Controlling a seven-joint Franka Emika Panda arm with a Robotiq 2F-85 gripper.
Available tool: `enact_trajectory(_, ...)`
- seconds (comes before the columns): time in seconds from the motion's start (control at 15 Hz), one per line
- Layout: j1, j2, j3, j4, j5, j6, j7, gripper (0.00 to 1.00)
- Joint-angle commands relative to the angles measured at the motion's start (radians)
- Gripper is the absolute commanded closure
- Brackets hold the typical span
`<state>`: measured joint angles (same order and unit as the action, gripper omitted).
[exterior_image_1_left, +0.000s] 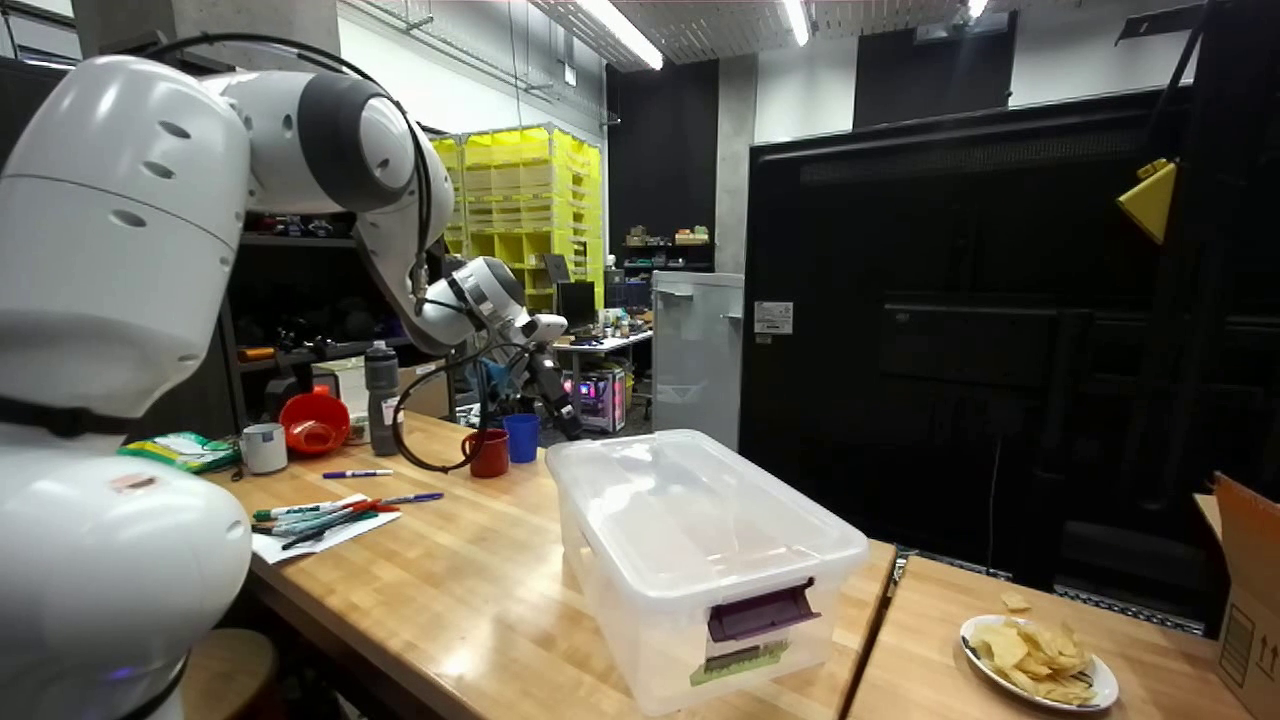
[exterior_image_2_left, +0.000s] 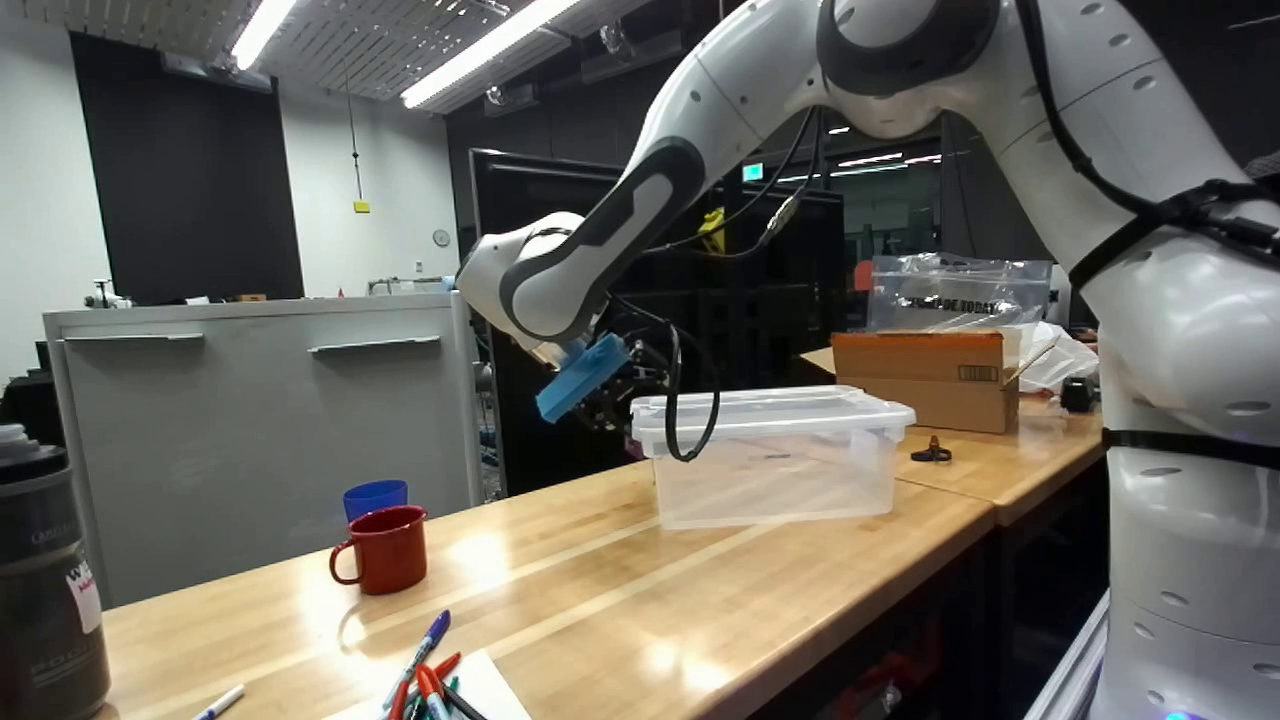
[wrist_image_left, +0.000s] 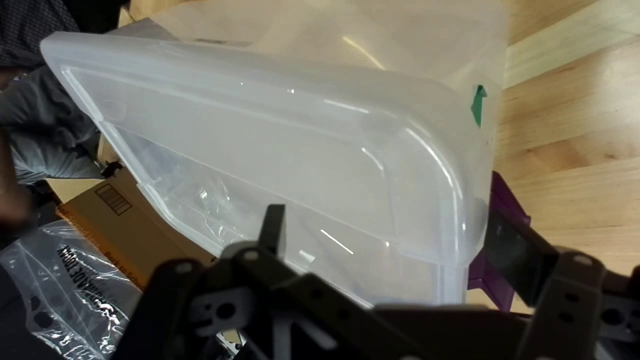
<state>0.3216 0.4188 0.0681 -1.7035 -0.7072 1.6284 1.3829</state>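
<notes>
The jaws of the gripper (wrist_image_left: 395, 237) are spread wide, nothing held. The purple latch (wrist_image_left: 506, 200) is partly hidden by one finger (wrist_image_left: 520, 256) — contact cannot be told. The tub (exterior_image_2_left: 775, 485), on the table (exterior_image_2_left: 600, 600), is laid lengthwise away from the jaws — that short end nearest.

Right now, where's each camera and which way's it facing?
Exterior view: near the bin, looking over it toward the red mug; arm at picture left.
Exterior view: near the bottle, looking along the table toward the bin; arm at picture right.
Wrist view: behind the open pincer, looking aslant down at the lid; fingers at the bottom.
Both exterior views share arm, bin, bottle, red mug.
</notes>
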Motion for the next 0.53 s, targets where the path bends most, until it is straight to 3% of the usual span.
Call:
enact_trajectory(0.0, -0.004, -0.001, 0.010, -0.011, -0.006, -0.007, 0.003, 0.00)
enact_trajectory(0.13, -0.005, 0.003, 0.009, -0.011, -0.005, -0.007, 0.002, 0.00)
enact_trajectory(0.2, -0.006, 0.003, 0.008, -0.012, -0.006, -0.007, 0.001, 0.25)
enact_trajectory(0.27, -0.006, 0.004, 0.008, -0.013, -0.006, -0.006, 0.001, 0.26)
enact_trajectory(0.47, -0.005, 0.007, 0.007, -0.012, -0.007, -0.010, 0.000, 0.49)
